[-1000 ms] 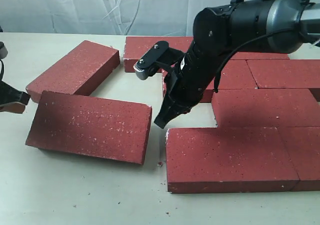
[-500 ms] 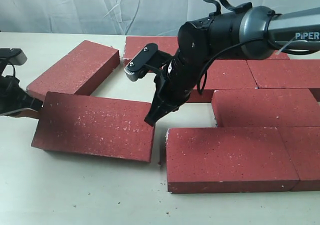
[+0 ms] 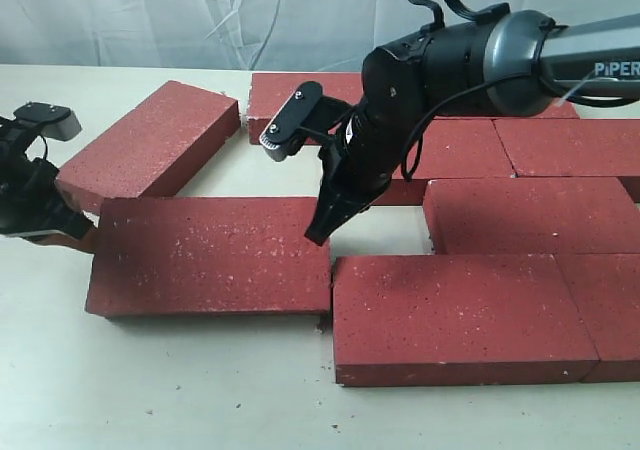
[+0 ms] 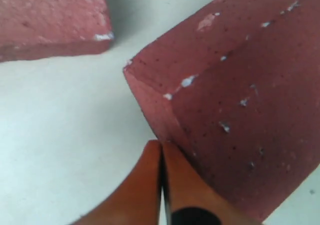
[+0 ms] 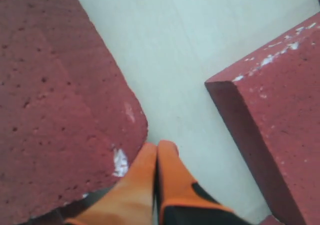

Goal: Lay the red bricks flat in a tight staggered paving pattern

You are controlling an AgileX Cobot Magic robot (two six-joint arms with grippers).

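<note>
A flat red brick (image 3: 210,255) lies between the left fingers (image 3: 62,224) and the right fingers (image 3: 326,218).

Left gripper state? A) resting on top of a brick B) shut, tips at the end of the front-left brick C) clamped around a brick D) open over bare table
B: in the left wrist view the left gripper has both fingers pressed together, empty, tips at the end of the front-left brick.
</note>
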